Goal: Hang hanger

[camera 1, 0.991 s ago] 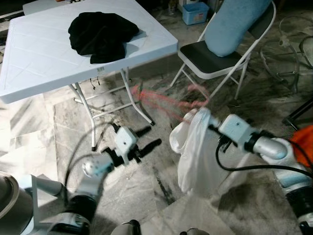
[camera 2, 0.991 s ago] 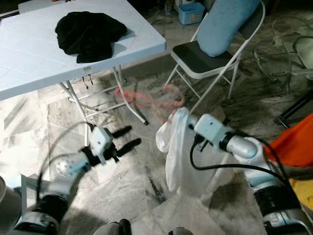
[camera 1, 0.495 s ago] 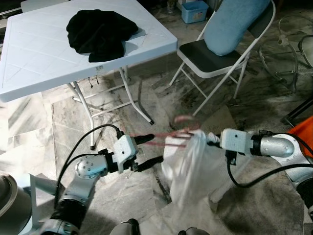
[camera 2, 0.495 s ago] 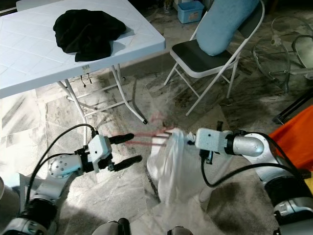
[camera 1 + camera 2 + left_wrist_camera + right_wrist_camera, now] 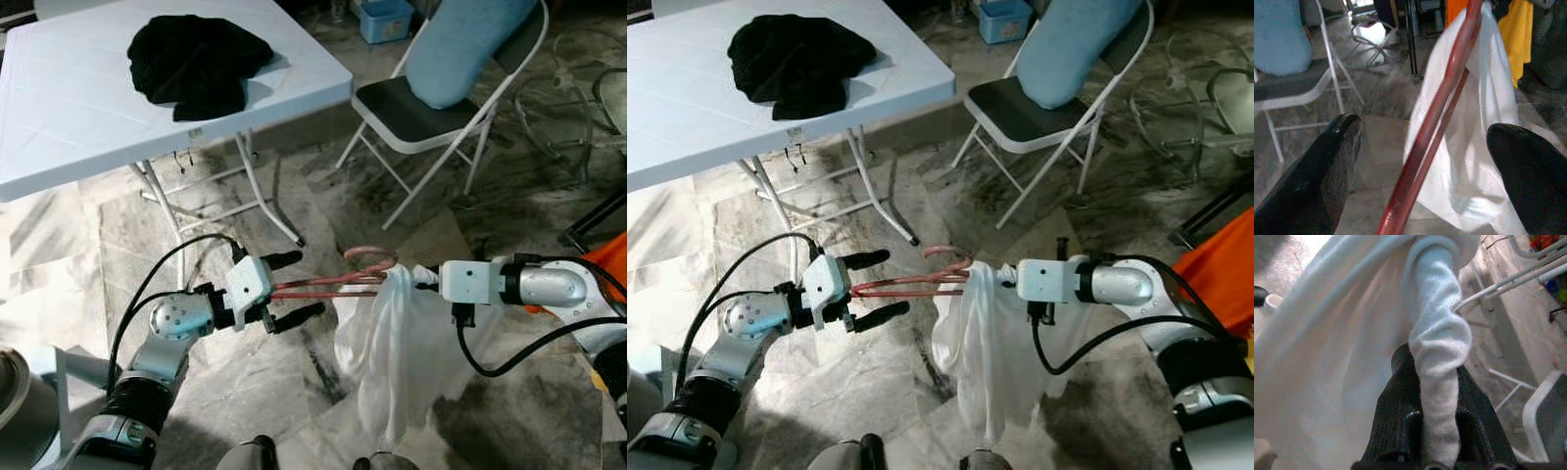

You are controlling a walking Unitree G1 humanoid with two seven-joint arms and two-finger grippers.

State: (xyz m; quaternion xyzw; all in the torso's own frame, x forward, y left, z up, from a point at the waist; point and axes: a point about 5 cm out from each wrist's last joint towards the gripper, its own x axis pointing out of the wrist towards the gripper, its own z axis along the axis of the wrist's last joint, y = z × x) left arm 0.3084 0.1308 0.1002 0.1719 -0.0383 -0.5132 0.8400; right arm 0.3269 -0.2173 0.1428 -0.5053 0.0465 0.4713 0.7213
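Our right claw holds a pink hanger, through the garment on it, level above the marble floor.

Our left claw [image 5: 294, 288] is spread wide, the thin pink hanger [image 5: 328, 281] passing between its fingers, running across toward our right claw [image 5: 419, 277], which is clamped on the white garment [image 5: 387, 343] draped over the hanger's far end; its hook curls beside the garment.

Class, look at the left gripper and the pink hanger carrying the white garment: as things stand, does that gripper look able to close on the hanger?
Probably yes. The left gripper is open, and the pink hanger already runs between its two fingers. The white garment, pinched by the right gripper, hangs at the far end, clear of them.
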